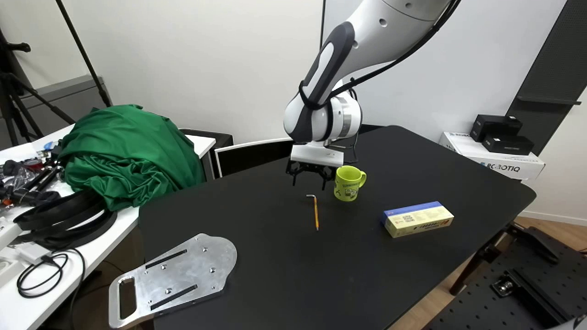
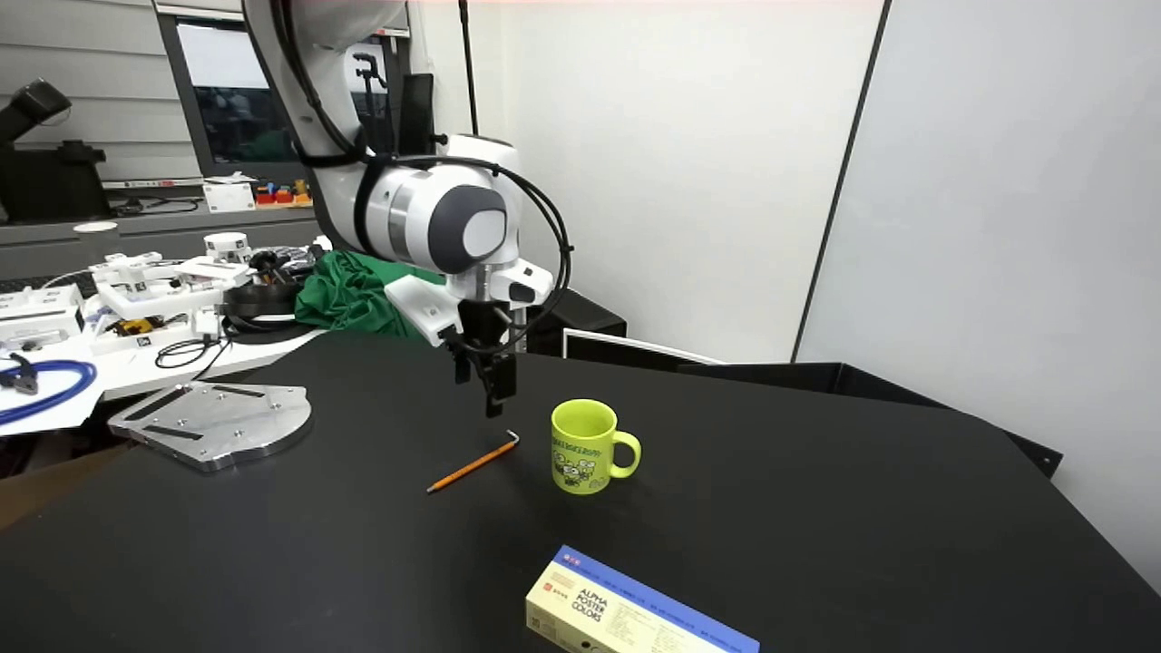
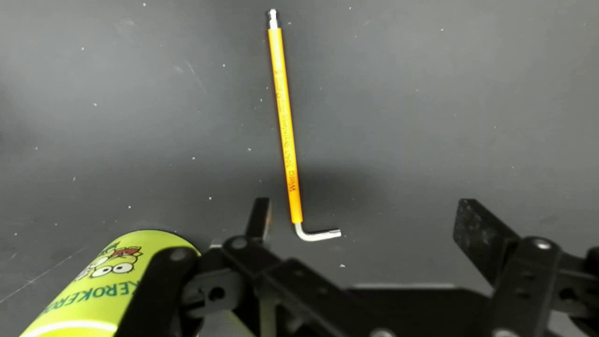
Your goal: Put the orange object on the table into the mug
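Observation:
The orange object (image 1: 316, 214) is a thin orange hex key with a short bent silver end. It lies flat on the black table (image 1: 275, 279); it also shows in an exterior view (image 2: 470, 468) and in the wrist view (image 3: 285, 126). The yellow-green mug (image 1: 346, 188) stands upright beside it, handle pointing away; it also shows in an exterior view (image 2: 579, 453) and partly behind a finger in the wrist view (image 3: 107, 276). My gripper (image 3: 365, 203) is open and empty above the table, over the bent end of the orange object, close to the mug (image 2: 580, 426).
A yellow-and-blue box (image 1: 418, 220) lies on the table, on the mug's handle side in an exterior view, and nearer the camera in an exterior view (image 2: 635, 612). A silver metal plate (image 1: 188, 270) lies at the table's edge. A green cloth (image 1: 128, 156) sits on the white cluttered desk.

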Motion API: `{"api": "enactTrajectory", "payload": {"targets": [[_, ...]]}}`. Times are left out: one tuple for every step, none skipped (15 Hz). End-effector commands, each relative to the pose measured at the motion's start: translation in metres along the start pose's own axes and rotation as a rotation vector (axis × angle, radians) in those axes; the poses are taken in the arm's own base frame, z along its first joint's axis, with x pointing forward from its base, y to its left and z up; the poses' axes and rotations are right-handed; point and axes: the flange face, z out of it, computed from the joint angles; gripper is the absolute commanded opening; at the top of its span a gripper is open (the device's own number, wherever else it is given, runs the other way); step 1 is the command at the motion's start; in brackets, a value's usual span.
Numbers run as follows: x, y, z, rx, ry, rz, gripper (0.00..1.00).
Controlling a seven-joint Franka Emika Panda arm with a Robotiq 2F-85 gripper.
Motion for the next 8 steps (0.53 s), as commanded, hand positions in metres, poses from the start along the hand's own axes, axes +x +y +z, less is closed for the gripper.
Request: {"api": "enactTrajectory", "payload": {"targets": [[0.007,-0.007,0.017,0.000,-0.008,0.012,1.00],[0.007,-0.006,0.020,-0.003,-0.011,0.014,1.00],[0.007,-0.006,0.024,-0.007,-0.012,0.015,1.00],[0.008,-0.004,0.027,-0.012,-0.012,0.015,1.00],[0.010,-0.002,0.030,-0.016,-0.010,0.014,1.00],[0.012,0.000,0.032,-0.020,-0.011,0.018,1.00],[0.014,0.002,0.034,-0.020,-0.010,0.022,1.00],[0.016,0.004,0.036,-0.020,-0.010,0.027,1.00]]}}
